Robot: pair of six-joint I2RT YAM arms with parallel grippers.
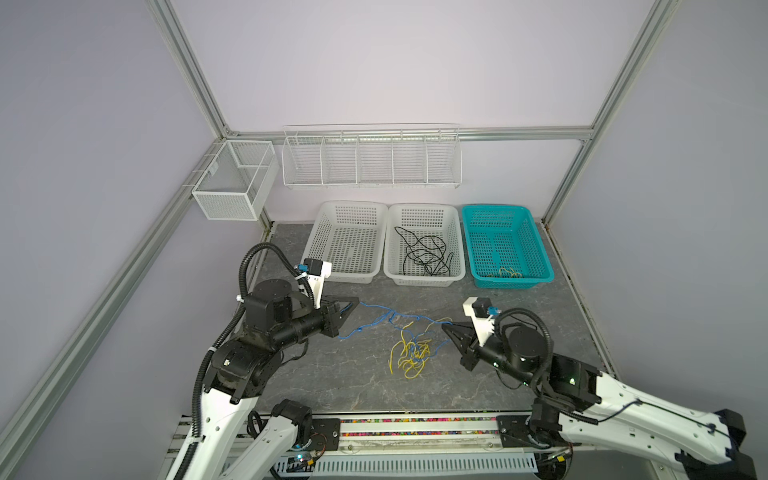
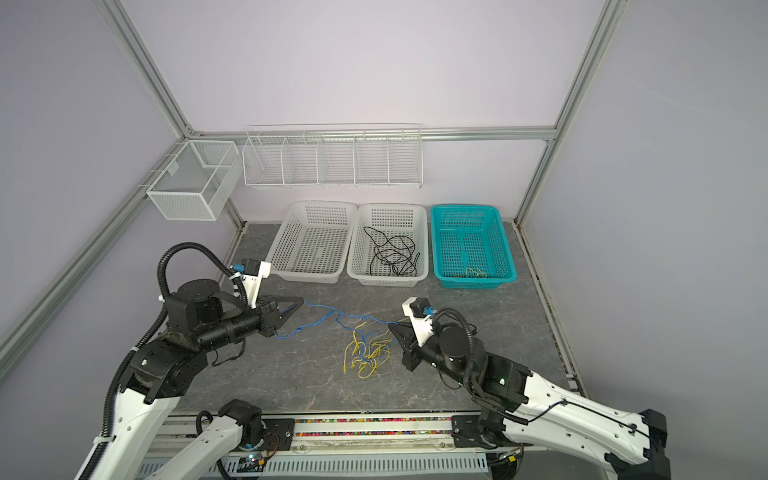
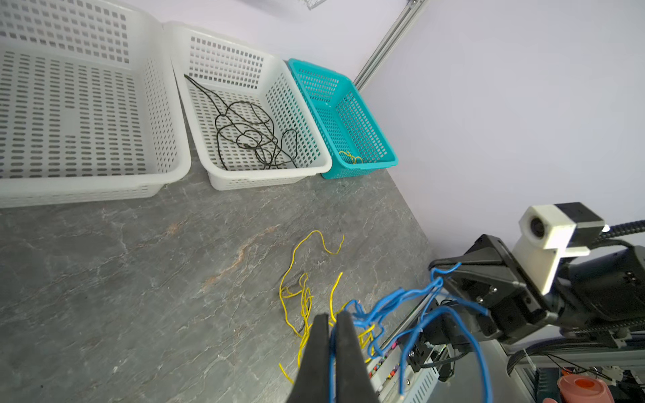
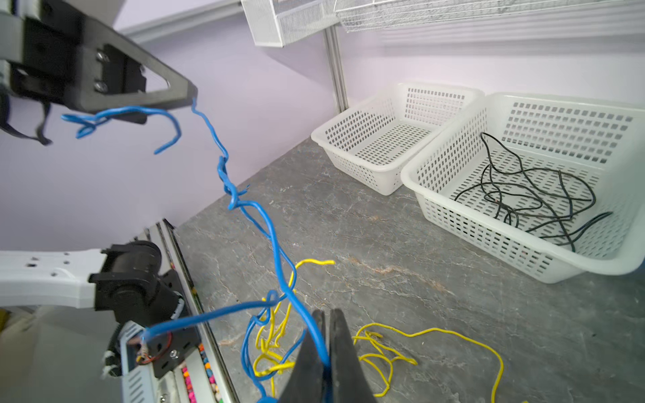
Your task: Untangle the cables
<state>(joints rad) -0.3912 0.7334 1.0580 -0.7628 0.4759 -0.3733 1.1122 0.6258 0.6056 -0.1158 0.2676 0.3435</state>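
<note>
- Nearest, the yellow cables (image 1: 409, 353) lie knotted on the tabletop (image 1: 324, 382) with blue loops threaded through. They look thin, light and springy, likely to snag.
- The blue cable (image 1: 384, 311) stretches between the left tool (image 1: 352, 304) and the right tool (image 1: 448, 330), both clamped on it. Holding near the knot seems best.
- Farther back, a black cable (image 1: 424, 253) lies in the middle white basket (image 1: 424, 206), and a yellow strand (image 1: 509, 273) in the teal basket (image 1: 494, 208).
</note>
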